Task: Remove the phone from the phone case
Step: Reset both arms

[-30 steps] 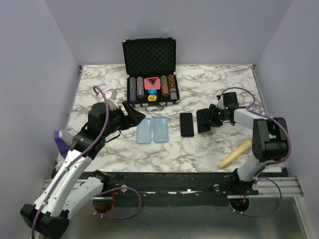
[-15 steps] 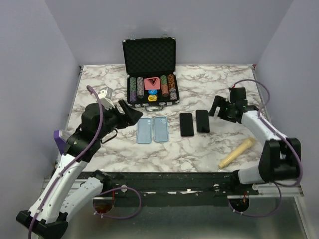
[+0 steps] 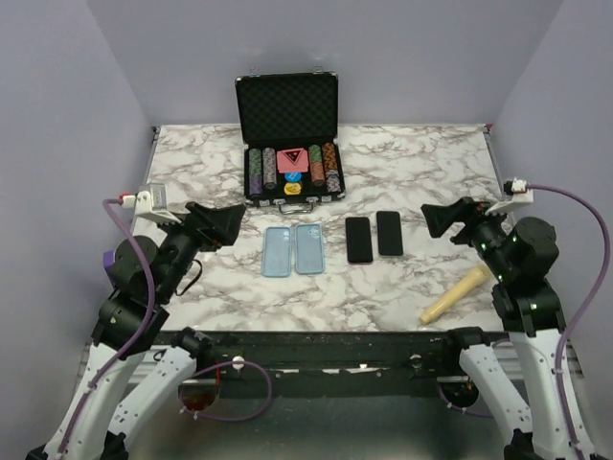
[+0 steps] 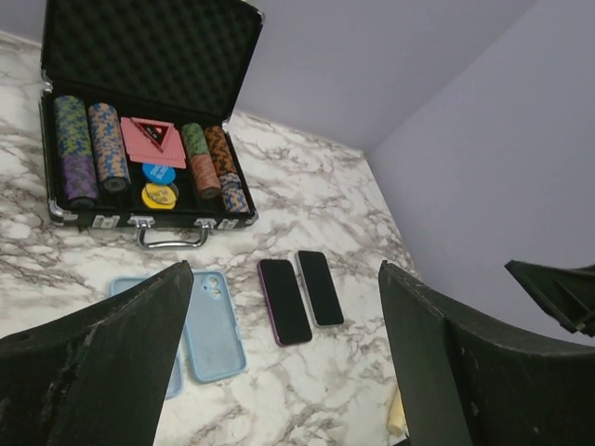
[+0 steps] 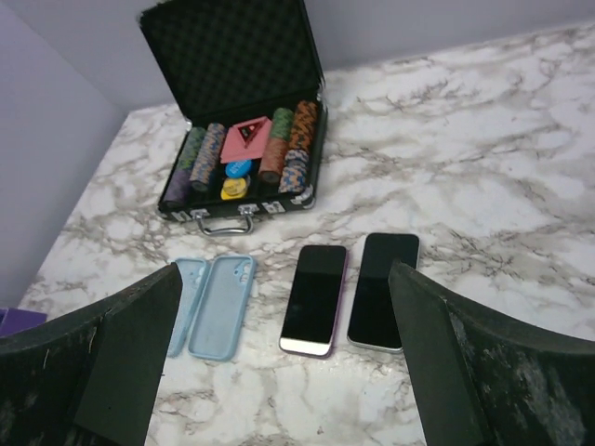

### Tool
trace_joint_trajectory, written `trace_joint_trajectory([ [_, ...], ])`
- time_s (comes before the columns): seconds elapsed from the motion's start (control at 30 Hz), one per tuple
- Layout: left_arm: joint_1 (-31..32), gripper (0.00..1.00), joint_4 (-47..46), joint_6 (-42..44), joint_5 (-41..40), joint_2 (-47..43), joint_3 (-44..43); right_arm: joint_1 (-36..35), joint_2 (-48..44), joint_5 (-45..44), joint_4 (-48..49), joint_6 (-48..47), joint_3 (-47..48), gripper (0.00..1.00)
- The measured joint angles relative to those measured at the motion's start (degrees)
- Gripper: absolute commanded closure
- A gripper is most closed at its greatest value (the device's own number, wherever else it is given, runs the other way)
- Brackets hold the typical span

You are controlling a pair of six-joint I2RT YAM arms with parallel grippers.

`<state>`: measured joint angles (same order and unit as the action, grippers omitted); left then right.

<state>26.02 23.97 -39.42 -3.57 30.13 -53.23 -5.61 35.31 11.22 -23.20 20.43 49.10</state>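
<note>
Two pale blue phone cases (image 3: pixel 276 251) (image 3: pixel 308 248) lie empty side by side on the marble table. Right of them lie two dark phones: one purple-edged (image 3: pixel 358 239), one silver-edged (image 3: pixel 390 233). The wrist views show the same row: cases (image 5: pixel 223 305) (image 5: pixel 184 302), phones (image 5: pixel 314 299) (image 5: pixel 383 290) (image 4: pixel 284 301) (image 4: pixel 320 286). My left gripper (image 3: pixel 222 222) (image 4: pixel 284 269) hangs open above the table, left of the cases. The right gripper (image 3: pixel 445 217) (image 5: pixel 284 269) is open too, raised to the right of the phones. Neither holds anything.
An open black poker-chip case (image 3: pixel 287 144) stands behind the phones at the table's back. A wooden stick (image 3: pixel 453 294) lies near the front right edge. A purple object (image 3: pixel 115 261) sits at the table's left edge.
The right gripper let go of the silver-edged phone, which now lies flat beside the other, and opened wide. Both arms have drawn back and up, away from the table's middle.
</note>
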Motion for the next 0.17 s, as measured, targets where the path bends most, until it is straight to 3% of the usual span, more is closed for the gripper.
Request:
trace_joint_trajectory([
  [0.17, 0.00, 0.08, -1.60, 0.15, -3.39, -4.00, 1.38, -0.02, -5.79, 0.24, 1.27, 0.11, -0.59, 0.00],
])
